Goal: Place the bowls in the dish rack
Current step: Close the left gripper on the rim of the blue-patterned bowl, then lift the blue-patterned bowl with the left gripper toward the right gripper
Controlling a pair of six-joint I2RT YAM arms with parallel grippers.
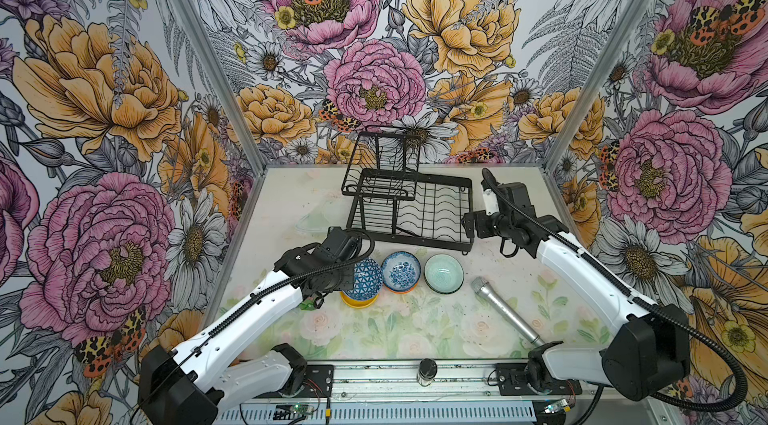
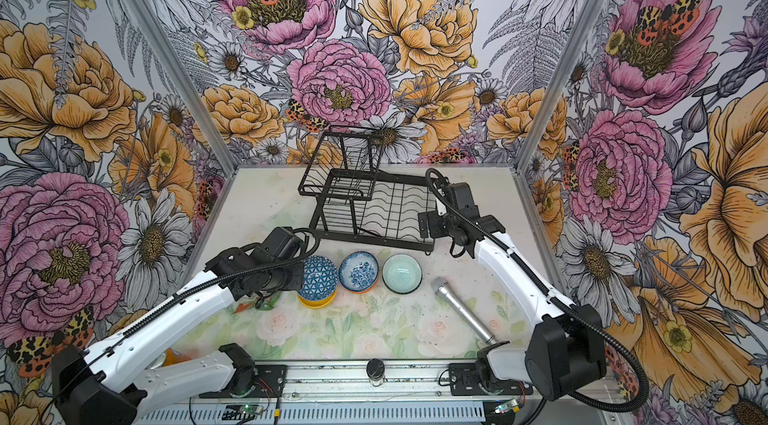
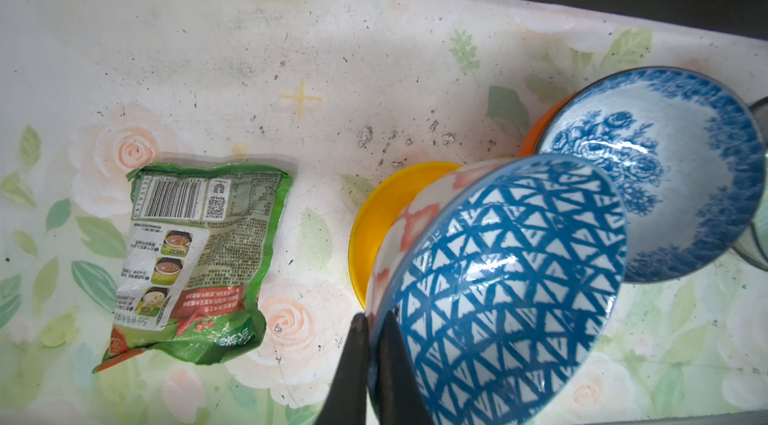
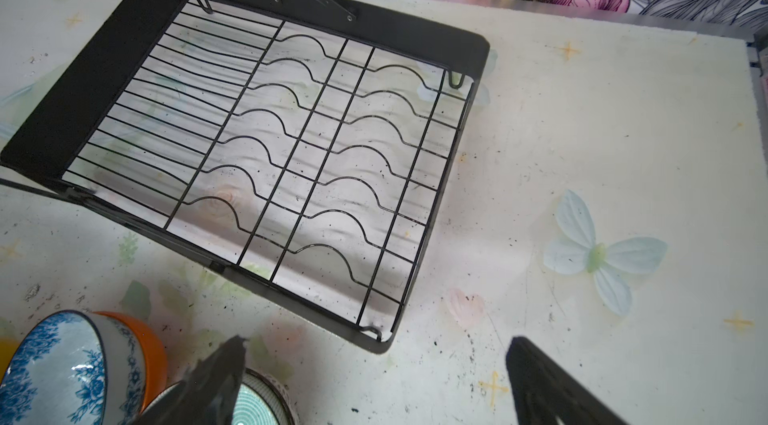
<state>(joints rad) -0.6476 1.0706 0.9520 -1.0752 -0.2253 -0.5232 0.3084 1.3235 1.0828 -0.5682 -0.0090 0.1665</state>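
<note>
Fingers (image 3: pixel 353 364) of the left gripper (image 3: pixel 374 317) are clenched on the rim of the triangle bowl (image 3: pixel 498 286), one inside and one outside. The right gripper (image 4: pixel 376 342) is spread wide and holds nothing, hanging over the table (image 1: pixel 415 331) by the rack's near right corner.

On the table's pale flower print the rack (image 1: pixel 436 176) stands at the back, black wire with solid walls (image 4: pixel 75 111). Its raised basket (image 1: pixel 386 157) covers the left part of the lower tray, and the wavy slots on the right lie open to view.

A silver microphone (image 1: pixel 503 310) lies slantwise at the front right, apart from the bowls.

A green packet (image 3: pixel 195 261) lies flat near the yellow bowl. It carries a barcode, a QR code and three small dish photos. The digits beside the barcode look like 64793120, and the remaining print is too small to read. In both top views the left arm hides nearly all of it.

All the bowls sit in a row in front of the rack. The triangle bowl (image 1: pixel 368 277) is tilted above the yellow bowl (image 1: pixel 359 301). The floral bowl (image 1: pixel 401 270) rests in the orange bowl (image 1: pixel 401 289). The mint bowl (image 1: pixel 444 272) sits rightmost.

A small dark-capped jar (image 1: pixel 427 371) stands on the front rail.
</note>
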